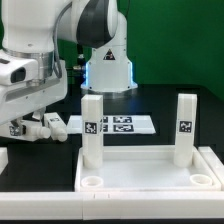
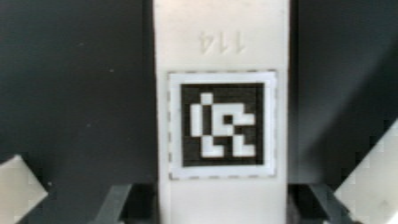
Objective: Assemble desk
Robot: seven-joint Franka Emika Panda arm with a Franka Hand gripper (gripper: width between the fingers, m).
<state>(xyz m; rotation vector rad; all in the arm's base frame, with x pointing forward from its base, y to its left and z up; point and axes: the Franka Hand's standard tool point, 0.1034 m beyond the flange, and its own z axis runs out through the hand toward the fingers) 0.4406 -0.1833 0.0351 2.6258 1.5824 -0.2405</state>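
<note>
**Surface and room.** A black table (image 1: 150,105) is seen before a green backdrop (image 1: 170,40). The white robot arm (image 1: 40,50) is mounted at the table's far edge and is bent over toward the edge on the exterior view's left. The marker board (image 1: 115,125) is laid flat about the middle of the table, behind the desk.

**Desk.** The desk panel (image 1: 140,165) is laid flat along the table's near edge, rim upward, like a shallow tray. A first upright leg (image 1: 92,125) is stood in its far corner on the exterior view's left. A second upright leg (image 1: 185,122) is stood in its far corner on the exterior view's right. A black-and-white tag is borne by each. Round sockets are shown open in the two near corners, one on the exterior view's left (image 1: 90,182) and one on the right (image 1: 203,180).

**Tool.** The gripper (image 1: 40,125) is held low near the table's edge on the exterior view's left, well apart from the panel. A loose leg (image 2: 222,60) is seen between its jaws in the wrist view, its tag (image 2: 222,125) turned to the camera. The dark fingers (image 2: 125,205) are set against the leg's two sides, so the jaws are closed narrow upon it. Whether the leg is resting on the table or lifted off it cannot be told.
</note>
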